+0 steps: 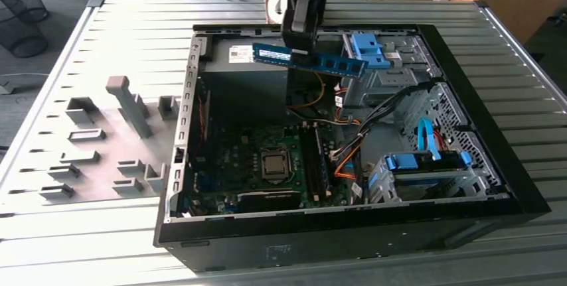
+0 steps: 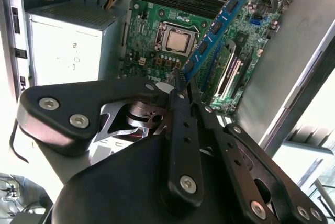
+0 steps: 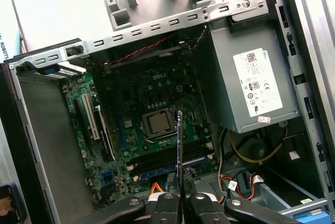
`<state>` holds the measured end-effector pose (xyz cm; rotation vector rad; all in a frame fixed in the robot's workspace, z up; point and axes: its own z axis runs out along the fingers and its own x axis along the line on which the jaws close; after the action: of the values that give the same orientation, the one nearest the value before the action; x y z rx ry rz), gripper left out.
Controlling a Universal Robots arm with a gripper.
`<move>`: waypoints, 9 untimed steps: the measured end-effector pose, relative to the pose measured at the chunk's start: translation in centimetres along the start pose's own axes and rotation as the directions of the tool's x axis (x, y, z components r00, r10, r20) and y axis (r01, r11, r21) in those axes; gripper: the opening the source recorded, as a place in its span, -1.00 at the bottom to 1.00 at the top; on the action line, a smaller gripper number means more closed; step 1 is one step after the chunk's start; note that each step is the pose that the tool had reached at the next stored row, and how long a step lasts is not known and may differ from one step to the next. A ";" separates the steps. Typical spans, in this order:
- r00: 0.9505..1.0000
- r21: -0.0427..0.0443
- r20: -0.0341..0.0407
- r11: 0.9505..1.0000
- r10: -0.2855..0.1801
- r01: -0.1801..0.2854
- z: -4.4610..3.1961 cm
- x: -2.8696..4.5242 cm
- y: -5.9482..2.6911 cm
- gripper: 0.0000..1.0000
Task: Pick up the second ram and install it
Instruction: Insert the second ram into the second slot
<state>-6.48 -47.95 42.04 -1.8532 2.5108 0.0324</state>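
On your gripper (image 1: pixel 298 50), the jaws were clenched on the second ram (image 1: pixel 335 64), which hung above the open computer case (image 1: pixel 354 234).

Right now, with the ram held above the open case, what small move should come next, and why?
Probably turn the wrist so the second ram lies along the memory slots beside the processor socket. The gripper is shut on it above the open case, and in the exterior view it lies across the slots' direction, high above the motherboard.
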 end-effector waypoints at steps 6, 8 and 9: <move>1.000 0.000 0.000 1.000 0.013 -0.013 0.02 0.00 0.00 -0.72; 1.000 0.001 0.000 1.000 0.017 -0.017 0.03 0.00 0.00 -0.72; 1.000 0.001 0.000 1.000 0.020 -0.020 0.03 0.00 0.00 -0.72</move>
<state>-6.47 -47.95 42.01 -1.8284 2.5287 0.0321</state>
